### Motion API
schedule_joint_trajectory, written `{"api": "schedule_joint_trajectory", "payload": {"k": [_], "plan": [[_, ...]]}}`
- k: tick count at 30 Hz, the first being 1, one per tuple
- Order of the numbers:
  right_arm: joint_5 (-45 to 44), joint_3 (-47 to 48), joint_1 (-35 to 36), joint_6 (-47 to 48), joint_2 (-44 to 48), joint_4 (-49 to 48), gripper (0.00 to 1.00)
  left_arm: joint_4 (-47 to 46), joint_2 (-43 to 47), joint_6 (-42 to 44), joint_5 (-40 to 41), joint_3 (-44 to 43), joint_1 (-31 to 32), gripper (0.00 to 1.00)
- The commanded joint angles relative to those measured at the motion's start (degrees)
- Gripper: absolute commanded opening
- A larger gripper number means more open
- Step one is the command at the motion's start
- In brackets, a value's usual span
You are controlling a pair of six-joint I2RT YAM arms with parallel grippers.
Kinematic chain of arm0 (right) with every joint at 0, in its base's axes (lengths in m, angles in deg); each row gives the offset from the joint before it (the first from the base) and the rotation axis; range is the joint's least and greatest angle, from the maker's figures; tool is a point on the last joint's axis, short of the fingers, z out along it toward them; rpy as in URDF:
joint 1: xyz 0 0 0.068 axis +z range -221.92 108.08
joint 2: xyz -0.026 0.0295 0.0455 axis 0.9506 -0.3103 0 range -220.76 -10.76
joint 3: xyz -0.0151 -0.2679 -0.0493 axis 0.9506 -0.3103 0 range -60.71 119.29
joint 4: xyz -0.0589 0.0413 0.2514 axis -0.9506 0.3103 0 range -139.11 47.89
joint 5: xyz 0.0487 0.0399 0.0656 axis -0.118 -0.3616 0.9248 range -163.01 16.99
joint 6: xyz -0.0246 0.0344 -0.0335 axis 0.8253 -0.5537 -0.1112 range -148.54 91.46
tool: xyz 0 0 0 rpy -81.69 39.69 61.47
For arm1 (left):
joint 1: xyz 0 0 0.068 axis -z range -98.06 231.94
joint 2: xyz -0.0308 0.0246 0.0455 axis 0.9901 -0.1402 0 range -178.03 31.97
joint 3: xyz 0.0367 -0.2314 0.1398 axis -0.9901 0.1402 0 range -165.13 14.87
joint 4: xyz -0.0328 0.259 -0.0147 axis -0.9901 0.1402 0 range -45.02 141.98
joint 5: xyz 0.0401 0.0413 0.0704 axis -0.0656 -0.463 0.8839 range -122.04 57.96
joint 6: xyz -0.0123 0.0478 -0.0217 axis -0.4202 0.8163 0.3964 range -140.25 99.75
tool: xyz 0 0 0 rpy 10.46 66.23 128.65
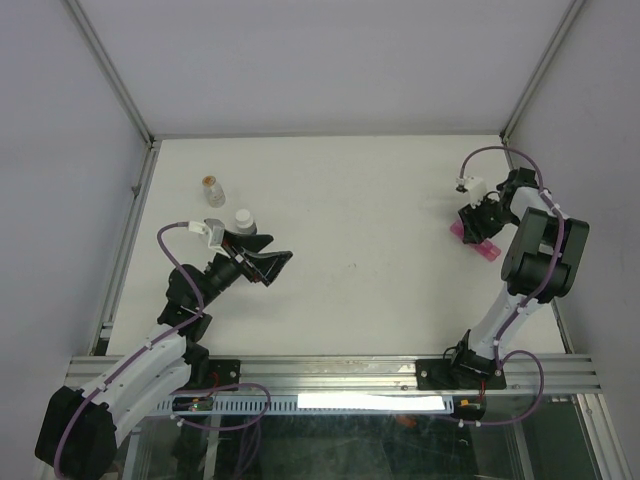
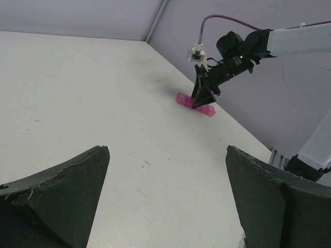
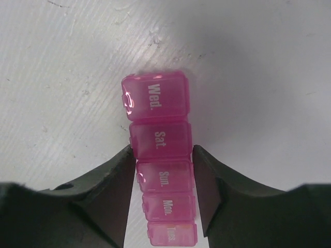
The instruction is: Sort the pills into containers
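Note:
The containers are one pink pill-organiser strip (image 3: 160, 139) with day-labelled lids, all shut, lying flat on the white table at the far right (image 1: 489, 252). My right gripper (image 3: 162, 150) points down over it, with a finger pressed against each long side near the Sat and Sun compartments. The left wrist view shows the same strip (image 2: 208, 110) under the right gripper (image 2: 202, 101). My left gripper (image 1: 275, 262) hovers at the left of the table, open wide (image 2: 166, 150) with nothing between its fingers. No loose pills show in any view.
A small clear bottle with an orange-brown cap (image 1: 211, 190) and a white-capped bottle (image 1: 243, 220) stand at the back left, just beyond the left arm. Walls close the table in at the left, back and right. A metal rail (image 1: 330, 370) runs along the near edge.

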Motion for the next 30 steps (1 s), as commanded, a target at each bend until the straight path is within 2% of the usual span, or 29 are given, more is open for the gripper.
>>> {"api": "schedule_joint_trajectory", "payload": {"k": [1,7,10,13,17,23,30], "plan": [[2.2,1.5,-0.3,3.0,0.0,1.9,0.48,-4.9,0.0,1.4,-2.9,0.3,-0.6,0.99],[3.6,1.0,-0.2,4.5,0.9,3.9,0.34,-6.1,-0.3,1.4,-4.5,0.5,-0.5,0.99],[5.6,-0.1,1.4,5.8,3.1,6.2,0.32,-7.0,-0.5,1.7,-5.3,0.7,-0.6,0.98],[6.6,-2.7,5.8,7.4,6.6,8.0,0.32,-9.6,-1.2,2.0,-7.1,1.4,-0.5,0.97],[7.6,-6.7,16.4,8.0,11.3,9.2,0.32,-14.4,-2.8,2.9,-9.4,2.8,-0.5,0.96],[4.7,-11.5,38.8,3.7,14.9,4.5,0.32,-18.9,-4.6,6.2,-11.5,4.8,0.9,0.91],[2.5,-14.8,54.5,-1.5,13.3,-4.1,0.32,-20.2,-5.7,18.3,-7.8,7.0,9.7,0.90]]}}
